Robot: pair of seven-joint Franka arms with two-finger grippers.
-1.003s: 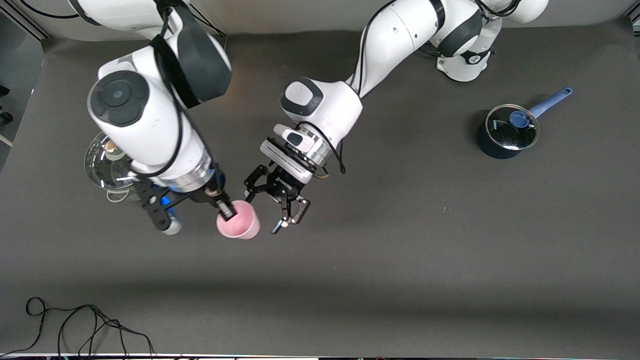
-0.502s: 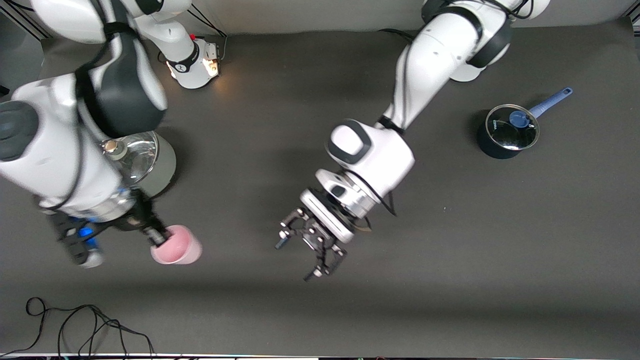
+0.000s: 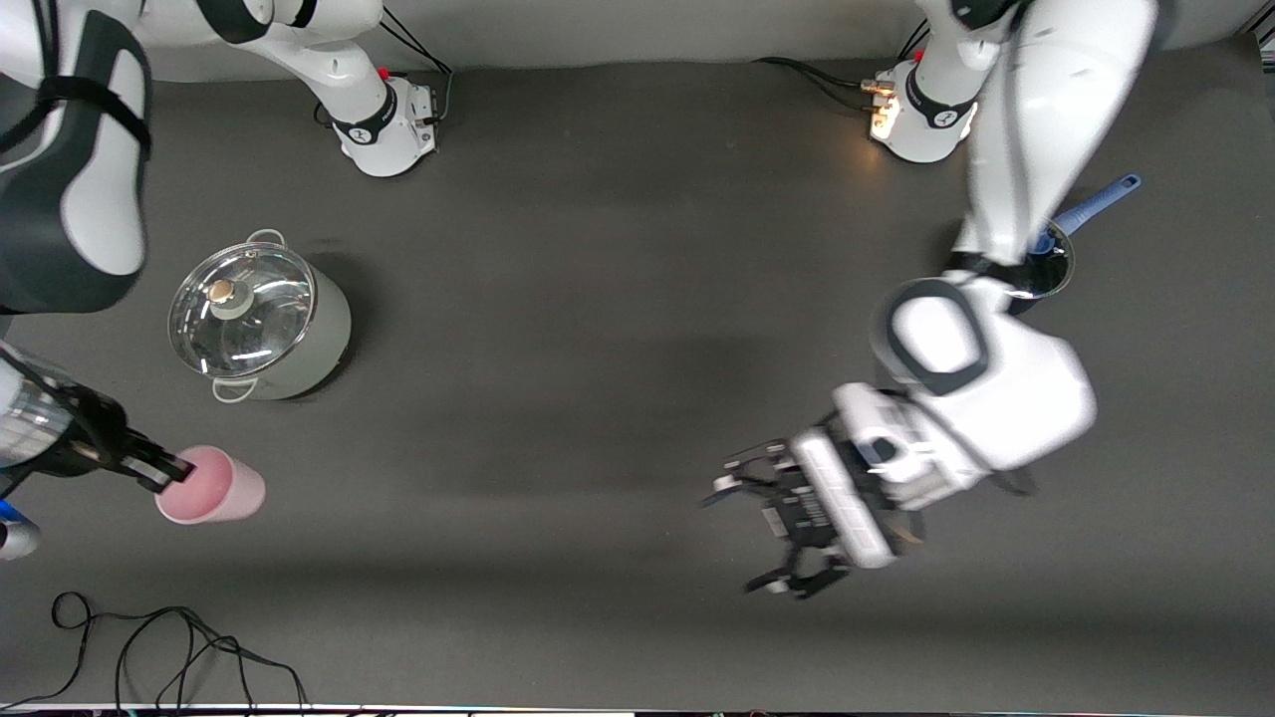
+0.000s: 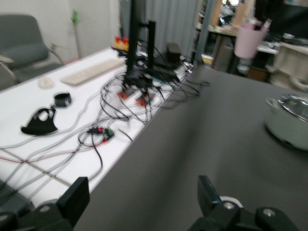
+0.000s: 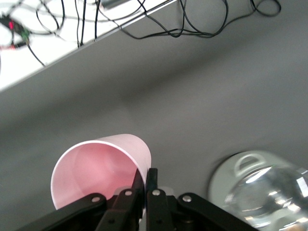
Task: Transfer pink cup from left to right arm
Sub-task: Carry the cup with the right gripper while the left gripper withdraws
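Right gripper (image 3: 164, 470) has the pink cup (image 3: 211, 486), fingers nipped shut on the rim wall, one finger inside the mouth and one outside, as the right wrist view shows with the cup (image 5: 101, 168) hanging off the fingertips. It holds the cup up over the table's right-arm end, close to the cream lidded pot (image 3: 257, 324), whose glass lid (image 5: 262, 192) gleams below in that wrist view. From the pinch, the cup juts out toward the middle of the table, its long axis lying near level, open mouth at the fingers and base pointing away from them. Over to the left gripper (image 3: 772, 533): fingers spread wide with nothing between them, hovering over bare mat at the left arm's end, well apart from the cup. From its own wrist camera the cup (image 4: 250, 41) is a small pink shape far off, with the pot (image 4: 288, 120) at the right edge. So the cup sits wholly on the right arm's side now, and the handover itself looks done. Any next move, I'd judge, belongs to the right arm alone: the cup's base leads, so setting it upright would need a wrist turn first. A dark blue saucepan (image 3: 1061, 261) peeks out under the left arm.
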